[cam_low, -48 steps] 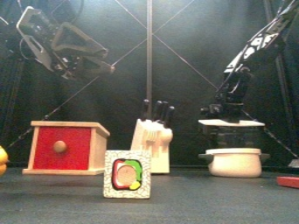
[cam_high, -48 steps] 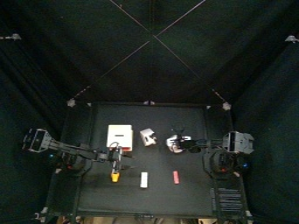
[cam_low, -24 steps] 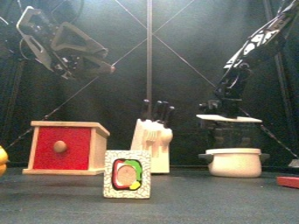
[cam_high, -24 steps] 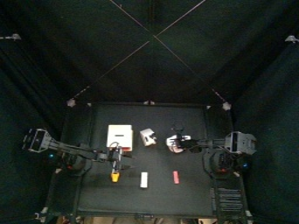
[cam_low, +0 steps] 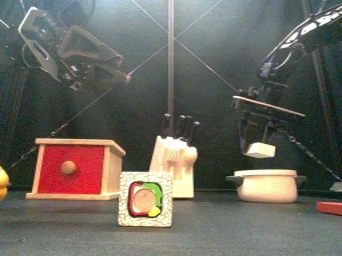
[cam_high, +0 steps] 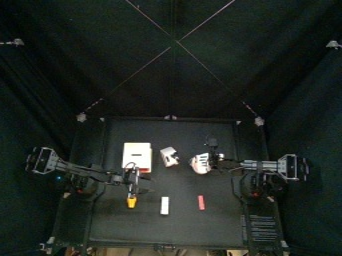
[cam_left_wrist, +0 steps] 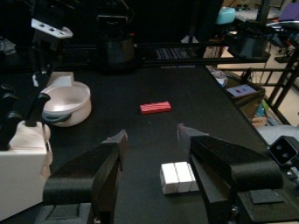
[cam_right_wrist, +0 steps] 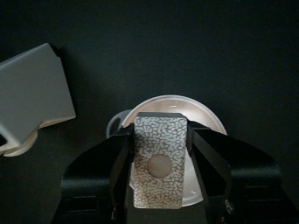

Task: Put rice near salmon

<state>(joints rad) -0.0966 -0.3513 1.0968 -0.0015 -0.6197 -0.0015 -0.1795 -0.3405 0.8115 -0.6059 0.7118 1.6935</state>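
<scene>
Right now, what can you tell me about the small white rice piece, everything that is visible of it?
The small white rice block looks rectangular, with a grainy, crackled surface and one round dimple near its middle. It is clamped between the two black jaws of the right gripper, which touch its two long sides. It hangs in the air, apart from the table, directly above the round white dish and not touching it.

Left gripper (cam_left_wrist: 149, 153) raised at the table's left side, jaws spread apart and empty, right gripper (cam_right_wrist: 162, 171) hanging from its bent arm above the table's right half, pointing down, jaws clamped on the rice (cam_right_wrist: 162, 163).
</scene>
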